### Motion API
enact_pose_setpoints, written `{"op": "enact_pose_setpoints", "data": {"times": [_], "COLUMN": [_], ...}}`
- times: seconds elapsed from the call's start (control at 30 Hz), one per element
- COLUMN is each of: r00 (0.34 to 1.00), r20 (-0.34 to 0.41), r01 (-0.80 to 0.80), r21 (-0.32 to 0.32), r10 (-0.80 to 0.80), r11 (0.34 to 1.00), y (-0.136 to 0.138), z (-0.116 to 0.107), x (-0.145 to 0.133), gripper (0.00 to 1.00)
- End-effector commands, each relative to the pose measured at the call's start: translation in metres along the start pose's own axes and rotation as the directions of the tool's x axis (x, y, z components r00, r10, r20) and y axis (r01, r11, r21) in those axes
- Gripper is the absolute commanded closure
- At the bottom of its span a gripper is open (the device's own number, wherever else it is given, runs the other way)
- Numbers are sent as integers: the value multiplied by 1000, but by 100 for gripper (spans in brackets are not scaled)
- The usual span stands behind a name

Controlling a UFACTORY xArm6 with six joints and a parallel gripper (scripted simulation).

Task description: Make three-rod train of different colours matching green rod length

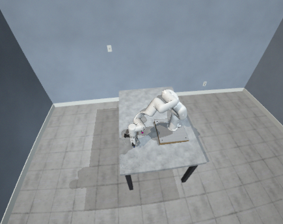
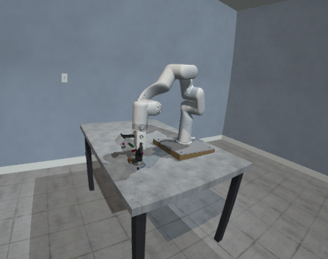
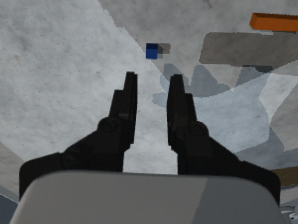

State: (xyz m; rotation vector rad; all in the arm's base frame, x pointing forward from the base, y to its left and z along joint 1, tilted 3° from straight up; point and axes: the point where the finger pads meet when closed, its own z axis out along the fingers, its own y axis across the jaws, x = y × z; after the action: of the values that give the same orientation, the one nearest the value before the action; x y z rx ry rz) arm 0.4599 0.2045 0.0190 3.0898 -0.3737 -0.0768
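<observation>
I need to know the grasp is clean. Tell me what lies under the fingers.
Bare table shows in the gap between the fingers; nothing is gripped. The blue rod lies ahead, apart. Whatever the fingers themselves cover is hidden.

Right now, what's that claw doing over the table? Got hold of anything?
Gripper part open, holding nothing, poised over the table. Blue rod just ahead of the fingertips, orange rod off to one side. Nothing between fingers and blue rod.

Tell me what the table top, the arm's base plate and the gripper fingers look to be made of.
Table top: stone or concrete look, mottled grey, matt. Base plate: grey top face with small dark dots at the corners, perhaps screws, over a brown edge, possibly wood. Gripper fingers: black, matt, likely plastic or coated metal; I cannot tell which.
</observation>
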Motion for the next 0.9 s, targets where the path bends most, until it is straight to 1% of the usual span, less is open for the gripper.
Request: {"op": "enact_pose_setpoints", "data": {"times": [0.0,0.4,0.87], "r00": [1000,1000,1000], "r20": [-4,-4,-4], "r01": [0,0,0], "r21": [3,3,3], "r10": [0,0,0], "r11": [1000,1000,1000], "y": [-1,-2,-2], "z": [3,22,36], "x": [2,2,2], "gripper": [76,76,76]}}
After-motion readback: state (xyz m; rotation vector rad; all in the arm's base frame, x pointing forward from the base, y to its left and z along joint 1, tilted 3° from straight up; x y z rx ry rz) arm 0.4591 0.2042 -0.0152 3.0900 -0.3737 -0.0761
